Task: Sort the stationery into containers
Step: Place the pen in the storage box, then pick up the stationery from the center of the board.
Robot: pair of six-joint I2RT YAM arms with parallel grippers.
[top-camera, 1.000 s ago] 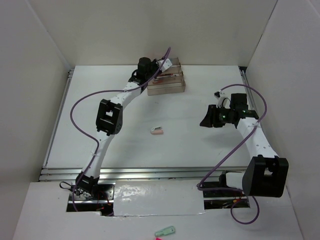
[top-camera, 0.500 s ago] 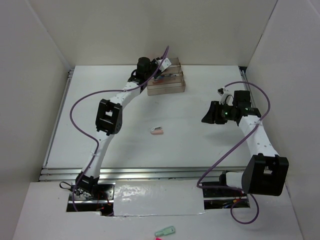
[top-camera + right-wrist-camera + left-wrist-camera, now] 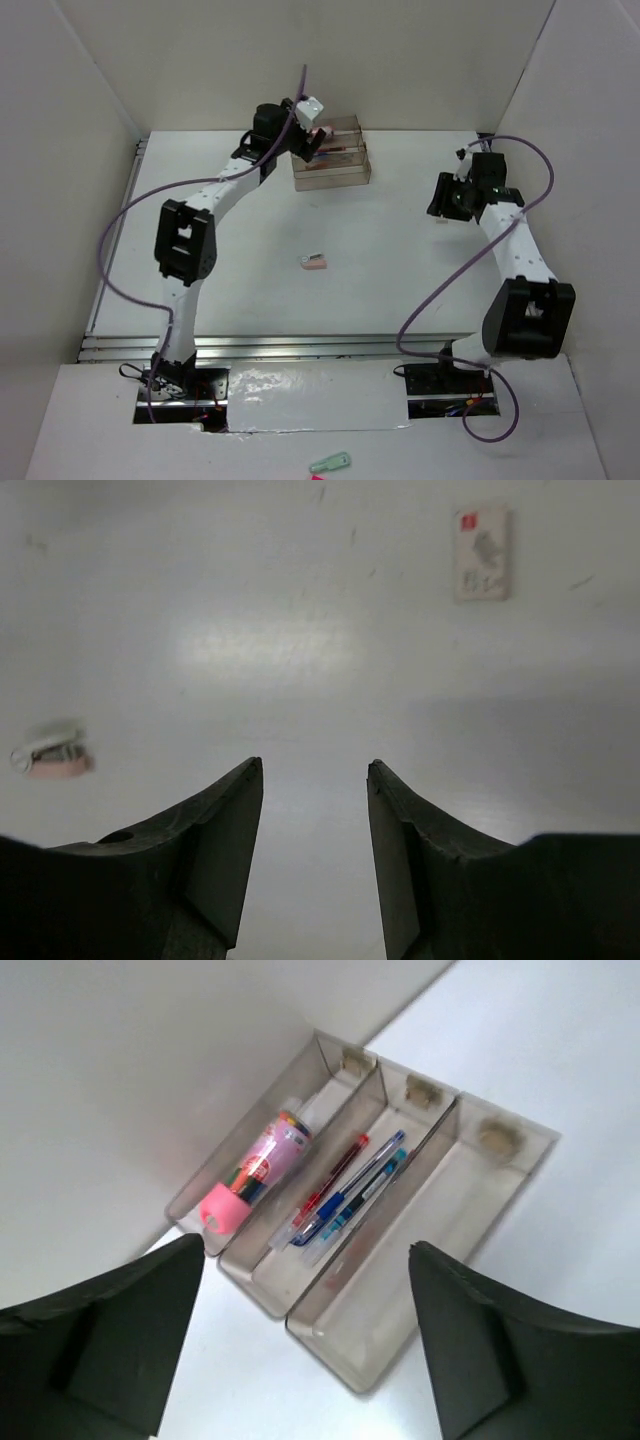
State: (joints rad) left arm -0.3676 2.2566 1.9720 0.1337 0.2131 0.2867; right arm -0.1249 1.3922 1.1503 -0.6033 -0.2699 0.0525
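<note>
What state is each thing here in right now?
Left tool: open, empty.
Right tool: open, empty.
Organiser: nearest compartment empty.
Pens: lying in middle compartment.
Pink tube: lying in far compartment.
Pink-and-white eraser: loose on table.
White eraser: flat on table.

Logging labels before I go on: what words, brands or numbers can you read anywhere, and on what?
Nothing can be read.
White eraser: a red mark and bluish print, too blurred to read.
Pink tube in the organiser: coloured print, too small to read.
</note>
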